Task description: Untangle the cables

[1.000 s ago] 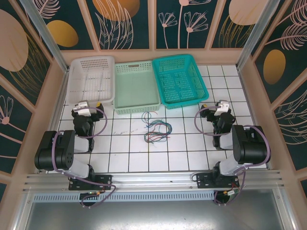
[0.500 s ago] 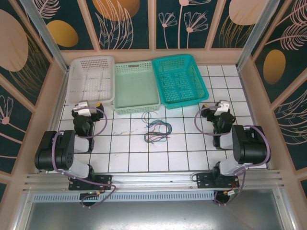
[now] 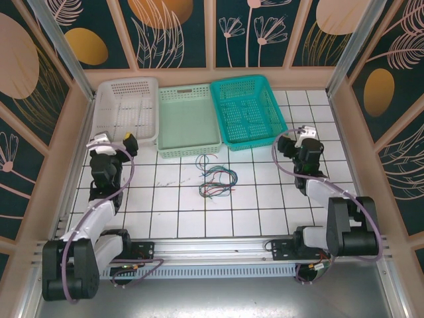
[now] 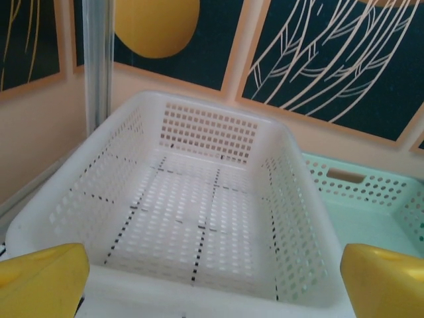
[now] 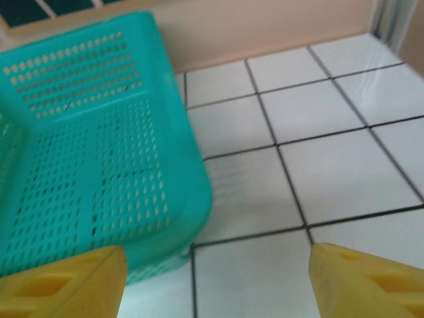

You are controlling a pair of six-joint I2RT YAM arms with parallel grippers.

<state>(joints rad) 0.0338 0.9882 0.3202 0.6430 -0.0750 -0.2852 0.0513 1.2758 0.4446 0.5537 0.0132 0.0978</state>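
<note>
Two robot arms flank a knot of thin cables (image 3: 217, 179) on a white-tiled desk (image 3: 173, 213), seen from the overhead camera. The cables (blue, green and red strands looped over one another, with a dark one trailing off toward 11 o'clock) lie near the middle of the desk, touched by neither arm. They lie just short of the near wall of a mint-green basket (image 3: 189, 126) at their 12 o'clock. That basket is the middle one of three lined up along the far edge, with a white basket (image 3: 126, 106) at its 9 o'clock and a teal basket (image 3: 248, 109) at its 3 o'clock. The left claw (image 3: 114, 140) hangs at about 10 o'clock from the tangle, well apart from it, beside the near wall of the white basket. Its wrist camera looks down into that basket, and the yellow fingers (image 4: 41, 281) sit at the bottom corners of the frame, spread wide and released, gripping nothing. The right claw (image 3: 301, 136) hangs at about 2 o'clock from the tangle, near the teal basket's near right corner. In its wrist view that corner sits at 9 o'clock over bare tiles, and the two yellow fingers stand apart with nothing between them, likewise released.
</note>
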